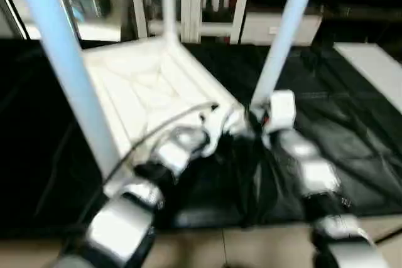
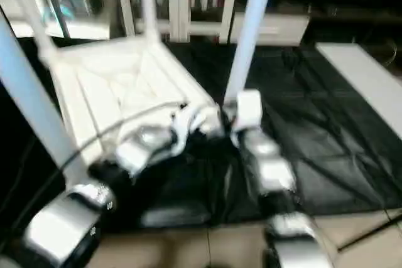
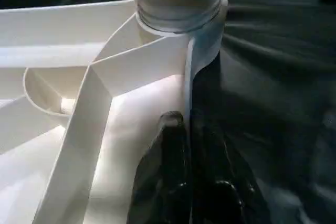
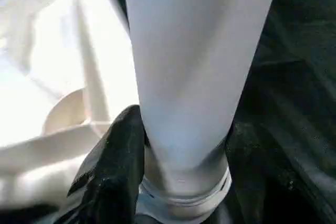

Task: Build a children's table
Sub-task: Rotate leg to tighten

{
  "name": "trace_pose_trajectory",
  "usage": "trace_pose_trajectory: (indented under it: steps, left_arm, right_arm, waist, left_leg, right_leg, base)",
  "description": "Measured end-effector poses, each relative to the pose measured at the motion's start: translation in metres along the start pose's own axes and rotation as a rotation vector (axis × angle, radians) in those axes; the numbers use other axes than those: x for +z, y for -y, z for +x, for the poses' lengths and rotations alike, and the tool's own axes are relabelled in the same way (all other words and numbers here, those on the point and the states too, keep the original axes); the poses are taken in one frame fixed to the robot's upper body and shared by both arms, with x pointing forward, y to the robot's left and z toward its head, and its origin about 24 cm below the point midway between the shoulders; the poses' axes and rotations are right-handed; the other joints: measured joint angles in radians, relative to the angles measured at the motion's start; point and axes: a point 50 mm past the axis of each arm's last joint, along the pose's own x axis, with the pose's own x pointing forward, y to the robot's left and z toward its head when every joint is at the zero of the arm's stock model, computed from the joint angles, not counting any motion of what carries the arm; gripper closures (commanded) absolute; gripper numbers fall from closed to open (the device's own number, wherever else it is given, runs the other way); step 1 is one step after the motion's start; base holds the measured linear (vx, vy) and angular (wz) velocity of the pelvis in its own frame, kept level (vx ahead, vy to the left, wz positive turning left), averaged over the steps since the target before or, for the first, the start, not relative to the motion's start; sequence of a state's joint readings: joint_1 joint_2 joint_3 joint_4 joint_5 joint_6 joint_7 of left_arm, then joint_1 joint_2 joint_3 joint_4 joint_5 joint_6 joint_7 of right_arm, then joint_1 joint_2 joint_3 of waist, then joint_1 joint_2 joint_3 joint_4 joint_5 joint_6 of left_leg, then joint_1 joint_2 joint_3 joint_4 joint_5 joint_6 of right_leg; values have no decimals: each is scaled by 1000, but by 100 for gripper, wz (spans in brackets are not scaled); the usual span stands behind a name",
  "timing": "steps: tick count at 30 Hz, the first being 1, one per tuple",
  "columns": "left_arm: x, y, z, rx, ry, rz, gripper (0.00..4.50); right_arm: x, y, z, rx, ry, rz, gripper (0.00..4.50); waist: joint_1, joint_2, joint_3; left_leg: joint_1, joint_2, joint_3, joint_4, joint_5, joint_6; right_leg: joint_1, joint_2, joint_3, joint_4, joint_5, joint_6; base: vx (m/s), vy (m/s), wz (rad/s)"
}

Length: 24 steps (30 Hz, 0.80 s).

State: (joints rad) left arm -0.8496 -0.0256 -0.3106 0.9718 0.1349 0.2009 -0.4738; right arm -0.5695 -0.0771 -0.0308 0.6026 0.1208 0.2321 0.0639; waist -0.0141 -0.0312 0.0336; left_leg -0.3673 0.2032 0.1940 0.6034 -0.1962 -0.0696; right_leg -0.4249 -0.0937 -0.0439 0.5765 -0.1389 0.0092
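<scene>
White plastic: table top [image 1: 151,86] lying underside up, X ribs showing, on a black sheet [image 1: 352,130] on a work table.
Legs: one leg [image 1: 279,42] upright in the corner socket at 3 o'clock of the top; another leg [image 1: 63,61] upright at 9 o'clock.
Left hand [image 3: 189,145]: fingers pinched onto the top's thin side wall, beside that socket.
Right hand [image 4: 178,145]: closed, fingers either side of the leg's base, clasping it just above the socket.
</scene>
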Motion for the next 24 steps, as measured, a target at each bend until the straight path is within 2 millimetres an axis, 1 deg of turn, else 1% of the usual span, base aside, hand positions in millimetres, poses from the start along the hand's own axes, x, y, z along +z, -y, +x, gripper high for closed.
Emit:
trace_pose_trajectory:
  steps: [2,3,6,9,12,13,14,15,16,17,18,19,20,21,24]
  left_arm:
    - [2,0,1,9,6,10,450]
    - [3,0,1,10,8,15,450]
    - [5,-1,1,13,15,24,450]
    - [6,-1,2,11,23,32,450]
    - [7,2,3,3,28,42,450]
    - [8,3,4,-1,32,48,450]
    - [9,5,5,-8,36,55,450]
    - [9,5,5,-8,38,60,450]
    - [7,-2,2,21,32,62,450]
    - [2,-14,-3,73,22,57,450]
    - [0,-22,-6,104,16,50,450]
    - [-1,-26,-8,122,13,46,450]
    - [-2,-28,-9,129,14,45,450]
    - [-2,-28,-9,129,16,45,450]
    - [-1,-26,-8,107,33,66,450]
  right_arm:
    - [1,-4,2,-15,17,10,259]
    - [1,-5,2,-20,22,11,259]
    - [3,-4,2,-19,40,12,259]
    - [3,0,1,-1,64,16,259]
    - [-1,7,-4,26,82,52,259]
    - [-2,10,-6,35,88,53,225]
    - [-3,14,-10,40,95,48,204]
    - [-4,15,-12,52,102,44,204]
    - [-4,10,-16,100,120,34,190]
    - [-7,4,-21,157,128,20,180]
    - [-11,-1,-24,188,120,10,171]
    - [-16,-2,-27,200,109,2,163]
    - [-21,4,-31,189,92,-12,156]
    - [-22,9,-34,177,88,-31,147]
    - [-17,19,-43,149,107,-84,120]
  waist:
    - [6,2,0]
    - [8,1,0]
    - [21,2,0]
    - [31,3,1]
    - [42,5,1]
    - [45,6,2]
    - [48,8,2]
    - [48,9,2]
    - [41,8,3]
    - [27,4,5]
    - [19,3,6]
    - [16,2,6]
    - [17,3,7]
    - [21,4,7]
    - [31,4,7]
  left_leg:
    - [0,0,1,-1,0,0]
    - [0,0,1,-2,0,0]
    - [-1,0,3,-7,0,1]
    - [-1,1,4,-9,3,6]
    - [-1,1,5,-9,3,5]
    - [-1,1,5,-9,0,1]
    - [-1,1,6,-9,0,1]
    - [-1,1,6,-9,0,1]
    - [0,1,6,-9,0,1]
    - [-3,2,4,-9,0,1]
    - [-3,2,1,-8,0,1]
    - [-5,2,0,-8,0,0]
    - [-5,2,0,-8,0,0]
    - [-3,2,0,-8,0,0]
    - [-2,2,2,-9,-1,0]
  right_leg:
    - [0,0,0,1,2,-2]
    - [0,0,0,1,5,-7]
    - [-3,0,0,1,4,-6]
    - [-6,1,0,2,4,-6]
    - [-7,1,1,2,4,-6]
    - [-7,0,1,2,4,-6]
    - [-7,0,1,2,4,-6]
    - [-7,0,2,2,4,-6]
    - [-8,1,2,2,4,-6]
    - [-9,2,0,2,6,-4]
    - [-11,2,-3,1,6,-1]
    - [-13,2,-6,0,6,-1]
    - [-14,2,-6,1,6,-1]
    - [-14,2,-6,1,6,-2]
    - [-14,1,-5,0,9,-6]
  base:
    - [55,2,2]
    - [58,-1,2]
    - [35,-5,2]
    - [0,0,0]
    - [0,0,0]
    - [0,0,0]
    - [0,0,0]
    - [0,0,0]
    - [0,0,0]
    - [0,0,0]
    - [-26,-10,-23]
    - [0,0,0]
    - [0,0,0]
    - [0,0,0]
    - [0,0,0]
